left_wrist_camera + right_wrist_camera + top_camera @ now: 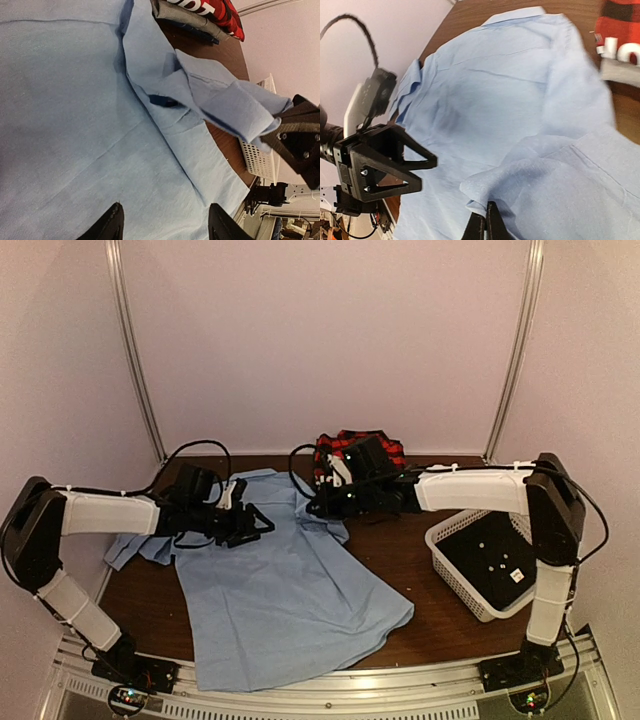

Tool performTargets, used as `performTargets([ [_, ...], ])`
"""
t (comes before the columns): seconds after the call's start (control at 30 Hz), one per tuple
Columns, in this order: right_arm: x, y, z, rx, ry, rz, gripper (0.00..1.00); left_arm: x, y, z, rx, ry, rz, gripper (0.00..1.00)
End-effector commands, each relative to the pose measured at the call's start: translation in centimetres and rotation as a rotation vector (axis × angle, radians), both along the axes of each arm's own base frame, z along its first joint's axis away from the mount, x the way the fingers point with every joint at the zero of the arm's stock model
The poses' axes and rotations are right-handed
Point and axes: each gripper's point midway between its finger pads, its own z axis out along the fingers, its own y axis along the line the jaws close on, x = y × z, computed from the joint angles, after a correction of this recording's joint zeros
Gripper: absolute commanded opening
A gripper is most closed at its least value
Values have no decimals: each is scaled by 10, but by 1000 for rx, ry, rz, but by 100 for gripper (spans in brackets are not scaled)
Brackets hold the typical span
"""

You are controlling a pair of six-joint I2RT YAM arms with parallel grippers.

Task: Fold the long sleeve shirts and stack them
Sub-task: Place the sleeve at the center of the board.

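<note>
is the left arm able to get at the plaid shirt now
Probably not cleanly: the plaid shirt lies at the back, and the right gripper, shut on the blue shirt, sits between it and the open left gripper.

The right gripper (486, 227) pinches a raised fold of the light blue shirt (510, 100) spread on a brown table (470, 10). The left gripper (427, 173), jaws apart, sits left; red-and-black plaid shirt (620, 20) top right.

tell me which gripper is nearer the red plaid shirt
Right. The right gripper, shut on a fold of the light blue shirt, sits just in front of the red plaid shirt; the left gripper hangs open over that shirt, farther left.
</note>
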Motion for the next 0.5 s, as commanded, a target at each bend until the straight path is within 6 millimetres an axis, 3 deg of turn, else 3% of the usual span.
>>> performTargets([
  [0.0,-18,66,16,171,12,25,3,1,3,9,-26,-39,36,59],
  [0.1,-24,83,16,158,-8,58,21,-2,5,8,-26,-36,36,59],
  [0.2,-26,79,18,114,-28,68,41,-5,8,7,-20,-38,42,60],
  [0.33,-26,61,28,46,-87,47,56,-7,10,5,-19,-40,47,60],
  [0.47,-18,29,27,-20,-129,-26,61,-7,6,6,-43,-46,30,60],
])
